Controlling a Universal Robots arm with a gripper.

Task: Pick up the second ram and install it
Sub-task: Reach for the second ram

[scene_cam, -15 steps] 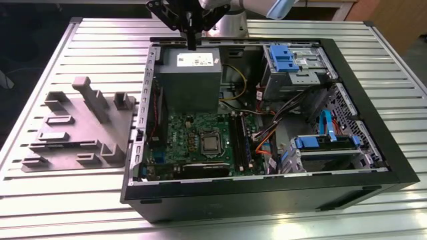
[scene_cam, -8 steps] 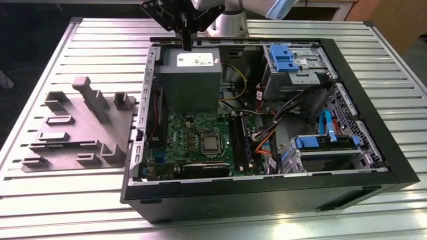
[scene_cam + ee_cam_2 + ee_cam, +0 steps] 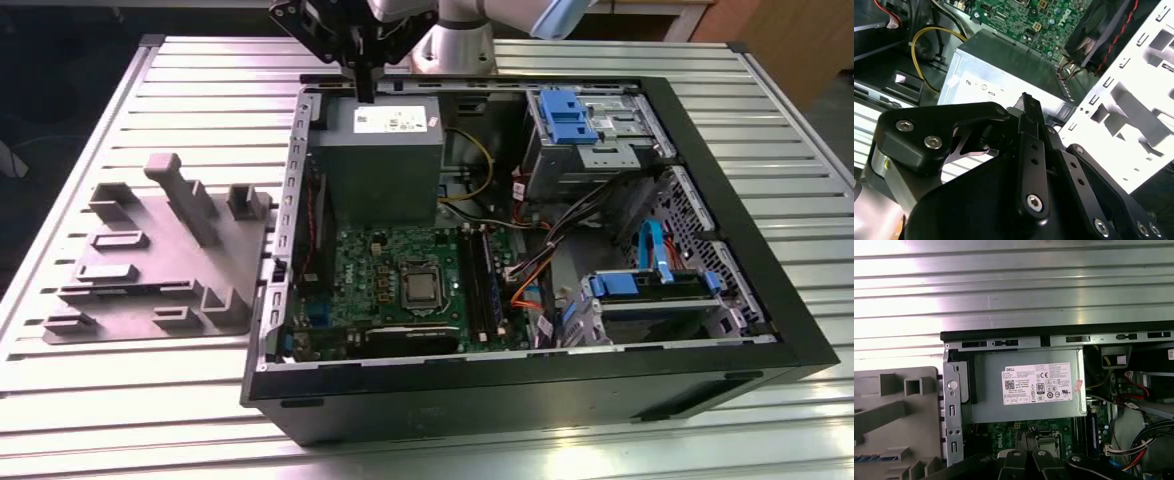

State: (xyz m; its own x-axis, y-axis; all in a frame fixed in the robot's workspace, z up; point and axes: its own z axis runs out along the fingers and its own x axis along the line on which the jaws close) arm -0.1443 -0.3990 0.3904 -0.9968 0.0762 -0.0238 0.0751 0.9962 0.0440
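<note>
1. The gripper (image 3: 363, 92) hangs at the upper middle of the exterior view, over the far rim of the open computer case (image 3: 534, 390) and above the power supply (image 3: 380, 170). Its fingers look pressed together with nothing between them; the second wrist view shows the same.
2. The second ram (image 3: 871, 458), as I take it, is the thin bluish strip lying in a groove of the grey holder (image 3: 147, 290), seen in the first wrist view. The holder sits at the left of the exterior view, beside the case. So the pick-up looks not yet done, and the install neither.
3. One bluish-green stick (image 3: 490, 290) already stands in a slot right of the processor (image 3: 420, 290), lower middle of the exterior view.
4. The holder is matt grey, probably moulded or printed plastic, with blocky posts and narrow slots.
5. The table (image 3: 134, 400) is ribbed, shiny metal that throws back the light.
6. The case has black outer walls and bare stamped sheet steel inside. The motherboard (image 3: 374, 260) is green and thick with small parts. The power supply is a plain grey metal box with a white label.
</note>
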